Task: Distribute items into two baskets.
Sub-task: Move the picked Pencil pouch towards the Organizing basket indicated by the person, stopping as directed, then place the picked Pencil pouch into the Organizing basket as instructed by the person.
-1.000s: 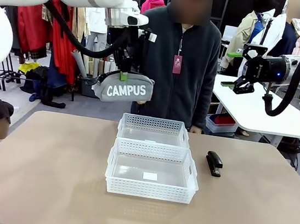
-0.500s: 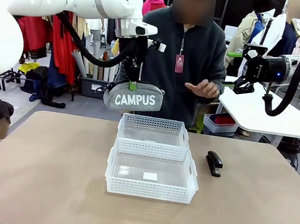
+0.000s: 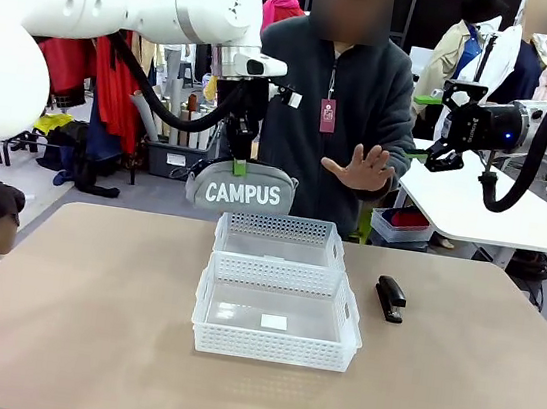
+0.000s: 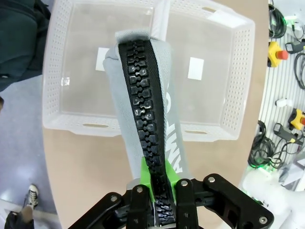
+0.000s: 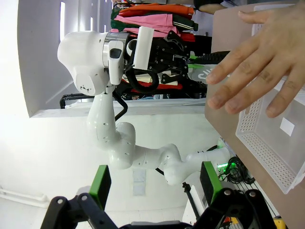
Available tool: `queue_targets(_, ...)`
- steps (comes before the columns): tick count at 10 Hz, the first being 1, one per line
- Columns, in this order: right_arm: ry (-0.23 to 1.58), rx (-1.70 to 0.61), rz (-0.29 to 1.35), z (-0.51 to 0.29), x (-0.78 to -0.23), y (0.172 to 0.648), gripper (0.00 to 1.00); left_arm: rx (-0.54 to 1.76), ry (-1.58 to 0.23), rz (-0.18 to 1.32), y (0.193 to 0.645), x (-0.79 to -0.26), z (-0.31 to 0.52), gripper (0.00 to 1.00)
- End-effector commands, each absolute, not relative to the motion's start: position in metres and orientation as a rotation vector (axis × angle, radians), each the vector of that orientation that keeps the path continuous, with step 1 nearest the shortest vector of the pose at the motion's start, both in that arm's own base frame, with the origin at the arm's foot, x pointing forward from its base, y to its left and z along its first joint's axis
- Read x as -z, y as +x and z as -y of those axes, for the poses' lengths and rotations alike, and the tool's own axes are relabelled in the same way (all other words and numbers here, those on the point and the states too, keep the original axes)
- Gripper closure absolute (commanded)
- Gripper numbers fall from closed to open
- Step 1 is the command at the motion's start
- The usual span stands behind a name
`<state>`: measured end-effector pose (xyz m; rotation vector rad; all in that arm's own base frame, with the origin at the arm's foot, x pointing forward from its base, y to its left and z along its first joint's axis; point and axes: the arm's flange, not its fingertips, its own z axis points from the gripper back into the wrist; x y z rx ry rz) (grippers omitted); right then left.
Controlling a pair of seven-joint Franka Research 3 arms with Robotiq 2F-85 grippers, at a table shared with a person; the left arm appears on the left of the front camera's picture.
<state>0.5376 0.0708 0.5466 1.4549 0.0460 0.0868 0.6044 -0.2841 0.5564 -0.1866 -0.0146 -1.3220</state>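
Upper centre: left gripper clamped on pouch, hanging over far basket, left end. Upper right: right gripper spread wide, empty. Centre right: stapler on table beside near basket. Person's open hand raised.

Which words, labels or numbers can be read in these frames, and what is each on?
"CAMPUS": white letters on the grey pouch held by the left pincer.
The white label on the floor of the larger basket: nothing legible.
The pink tag on the person: print too small to read.
The stapler: no readable marking.
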Motion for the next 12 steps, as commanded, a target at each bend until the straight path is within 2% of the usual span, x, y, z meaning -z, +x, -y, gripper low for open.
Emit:
queue_targets(1,1.455,-0.081,-0.05,-0.0708,-0.5489,0.5373,0.0,1.32,-0.229,0.003,0.6039,-0.5643,0.2838,1.0)
queue_targets(2,1.455,-0.081,-0.05,-0.0708,-0.5489,0.5373,0.0,1.322,-0.187,0.015,0.6044,-0.5564,0.2841,1.0)
queue_targets(12,1.455,-0.081,-0.05,-0.0708,-0.5489,0.5373,0.0,1.322,-0.187,0.015,0.6044,-0.5564,0.2841,1.0)
